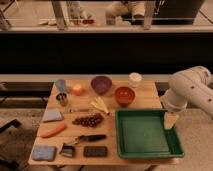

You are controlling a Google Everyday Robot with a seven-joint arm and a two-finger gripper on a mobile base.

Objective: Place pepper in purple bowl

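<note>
The purple bowl (101, 84) stands empty at the back middle of the wooden table (137, 102). A long orange-red item that looks like the pepper (52, 131) lies at the front left of the table. My gripper (171, 120) hangs from the white arm (189, 92) on the right, over the right edge of the green tray (145, 150). It is far from both the pepper and the purple bowl, and I see nothing in it.
A red-orange bowl (124, 95) and a white cup (135, 79) stand right of the purple bowl. On the left are a blue cup (61, 85), an orange fruit (77, 89), a metal cup (62, 98), grapes (89, 120), a yellow item (100, 105), blue sponges (43, 152) and a black brush (86, 138).
</note>
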